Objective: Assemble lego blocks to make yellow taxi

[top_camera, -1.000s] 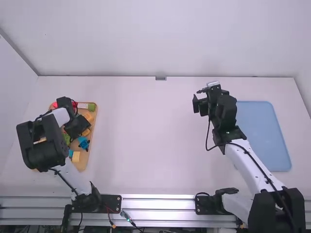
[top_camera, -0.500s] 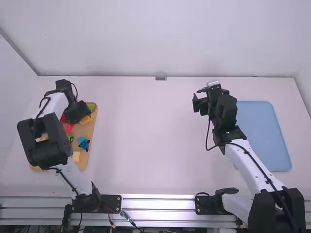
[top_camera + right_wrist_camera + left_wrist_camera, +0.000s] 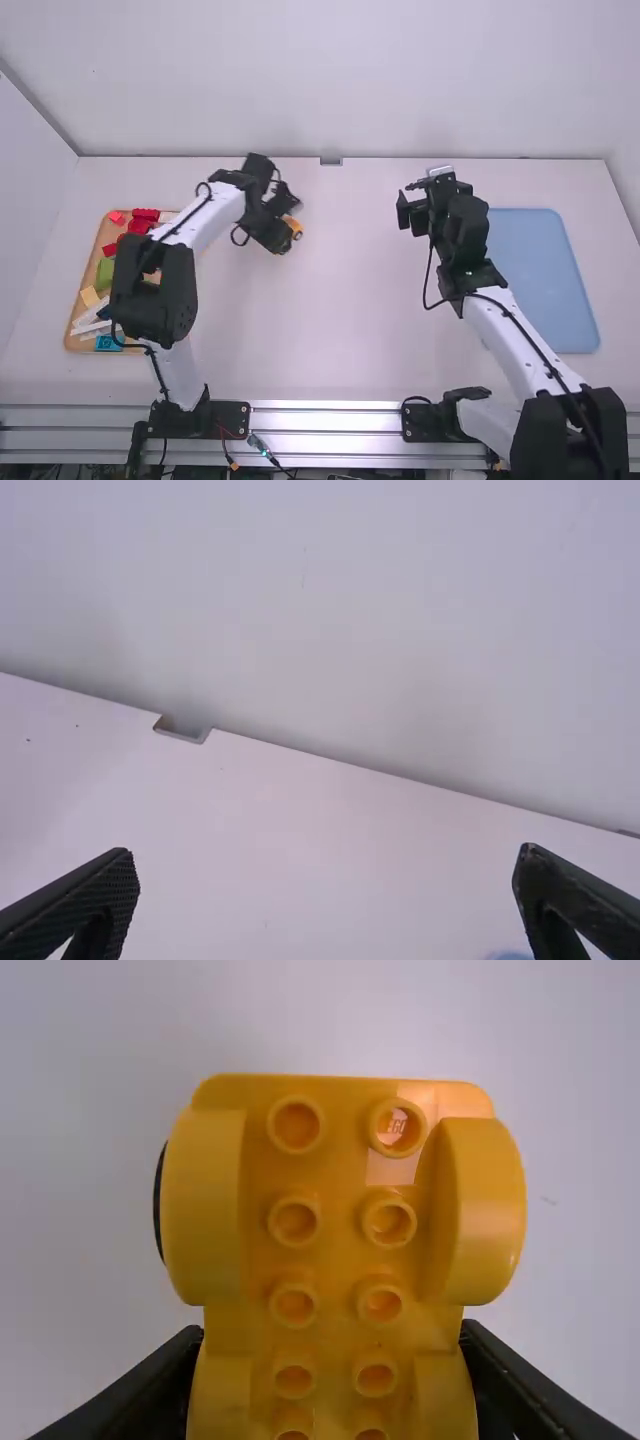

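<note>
My left gripper (image 3: 290,232) is over the table left of its middle in the high view, shut on a yellow car base (image 3: 293,223). Up close in the left wrist view, the yellow car base (image 3: 345,1220), with studs and rounded fenders, is held between the fingers of my left gripper (image 3: 335,1380). My right gripper (image 3: 412,212) is above the table right of the middle. In the right wrist view, my right gripper (image 3: 325,900) stands open with nothing between its fingers. Loose red blocks (image 3: 140,222), a green block (image 3: 106,272) and a blue block (image 3: 109,343) lie in the wooden tray (image 3: 75,325).
A light blue mat (image 3: 545,280) lies at the right of the table (image 3: 340,320), partly behind the right arm. The left arm passes over the wooden tray's right part. A small grey bracket (image 3: 331,161) sits at the table's far edge.
My left gripper has moved right from above the wooden tray to the table, carrying the yellow car base. More of the tray's blocks are uncovered. The right arm has kept still.
</note>
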Robot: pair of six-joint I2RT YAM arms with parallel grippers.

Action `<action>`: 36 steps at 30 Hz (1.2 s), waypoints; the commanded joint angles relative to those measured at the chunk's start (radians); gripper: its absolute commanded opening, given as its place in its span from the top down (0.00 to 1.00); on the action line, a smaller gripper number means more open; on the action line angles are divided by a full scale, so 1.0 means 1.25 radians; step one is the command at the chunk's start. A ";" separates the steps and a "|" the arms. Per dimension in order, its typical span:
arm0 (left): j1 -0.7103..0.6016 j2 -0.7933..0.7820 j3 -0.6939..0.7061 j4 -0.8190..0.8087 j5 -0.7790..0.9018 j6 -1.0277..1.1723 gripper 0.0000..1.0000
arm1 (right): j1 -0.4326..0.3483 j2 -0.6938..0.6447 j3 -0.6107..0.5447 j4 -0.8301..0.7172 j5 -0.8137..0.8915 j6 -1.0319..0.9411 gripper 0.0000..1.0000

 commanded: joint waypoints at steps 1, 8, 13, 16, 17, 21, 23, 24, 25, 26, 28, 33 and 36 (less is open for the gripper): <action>-0.080 -0.001 -0.032 -0.023 0.019 0.248 0.78 | -0.002 0.006 0.031 0.003 0.002 0.002 0.01; -0.227 -0.001 -0.138 0.016 -0.043 0.414 0.81 | -0.002 0.006 0.031 0.001 0.002 0.003 0.01; -0.288 -0.001 -0.239 0.168 -0.153 0.350 0.76 | -0.002 0.006 0.031 0.002 0.002 0.002 0.01; -0.309 -0.001 -0.276 0.205 -0.191 0.343 0.75 | -0.003 0.006 0.031 0.002 0.002 0.002 0.01; -0.311 -0.001 -0.283 0.212 -0.192 0.343 0.74 | -0.003 0.006 0.031 0.002 0.002 0.002 0.01; -0.312 -0.001 -0.292 0.220 -0.160 0.342 0.42 | -0.003 0.006 0.031 0.003 0.003 0.002 0.01; -0.310 -0.001 -0.288 0.224 -0.149 0.325 0.01 | -0.003 0.006 0.031 0.003 0.003 0.002 0.01; -0.309 -0.001 -0.287 0.231 -0.149 0.313 0.01 | -0.003 0.006 0.031 0.003 0.002 0.002 0.01; -0.307 -0.001 -0.280 0.240 -0.150 0.289 0.01 | -0.003 0.006 0.031 0.003 0.003 0.002 0.01; -0.307 -0.001 -0.277 0.242 -0.149 0.284 0.01 | -0.003 0.006 0.031 0.003 0.003 0.002 0.01; -0.308 -0.003 -0.260 0.247 -0.149 0.258 0.01 | -0.003 0.006 0.031 0.004 0.002 0.002 0.01; -0.289 -0.023 -0.200 0.200 -0.149 0.252 0.01 | -0.003 0.006 0.031 0.006 0.006 0.002 0.01; -0.254 -0.042 -0.152 0.164 -0.148 0.229 0.01 | -0.003 0.006 0.031 0.006 0.005 -0.004 0.01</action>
